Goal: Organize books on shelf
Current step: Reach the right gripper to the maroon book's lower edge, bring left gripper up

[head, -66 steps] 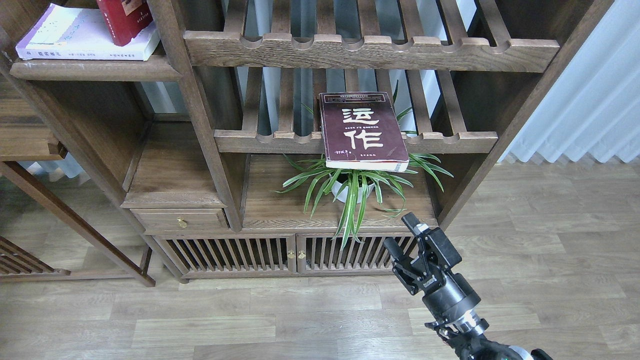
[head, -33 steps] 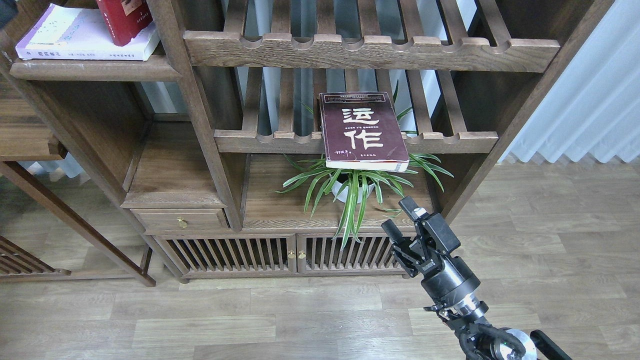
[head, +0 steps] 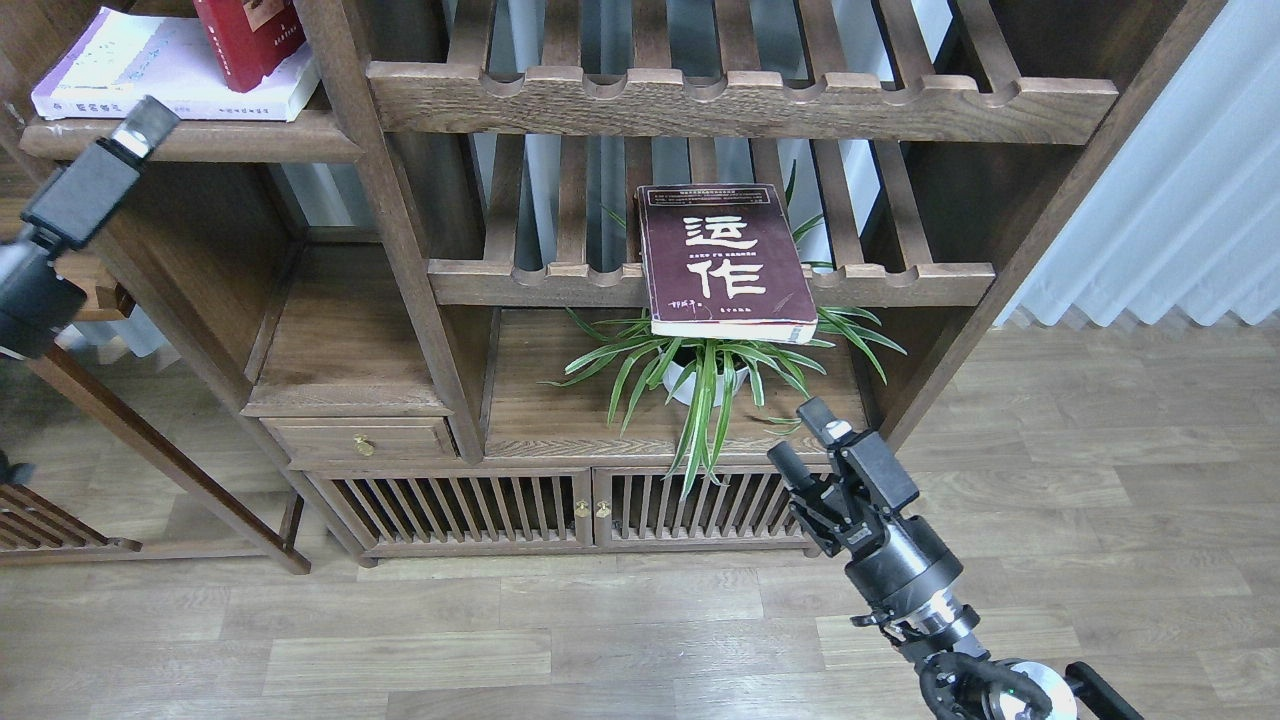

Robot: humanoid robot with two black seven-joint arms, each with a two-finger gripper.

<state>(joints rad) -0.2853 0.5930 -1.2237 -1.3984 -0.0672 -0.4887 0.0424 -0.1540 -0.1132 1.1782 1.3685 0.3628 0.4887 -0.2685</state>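
The dark maroon book (head: pixel 725 260) with two white characters lies flat on a slatted rack, its front end overhanging the notched rail. The pale white-lavender book (head: pixel 165 70) lies flat on the solid dark-brown shelf (head: pixel 190 140) at top left, with the red book (head: pixel 250 35) resting on it. My left gripper (head: pixel 145 122) has its tip just in front of the shelf's front edge, below the pale book; its fingers cannot be told apart. My right gripper (head: pixel 795 430) is open and empty, low and in front of the plant, below the maroon book.
A potted spider plant (head: pixel 705 370) stands on the cabinet top under the maroon book. Another slatted rack (head: pixel 740 100) runs above. A small drawer (head: pixel 360 440) and slatted cabinet doors (head: pixel 590 510) are below. White curtains (head: pixel 1180 200) hang at right; wooden floor in front.
My left arm has come into view from the left edge and lowered to the shelf's front edge. My right gripper has lifted slightly and stays open.
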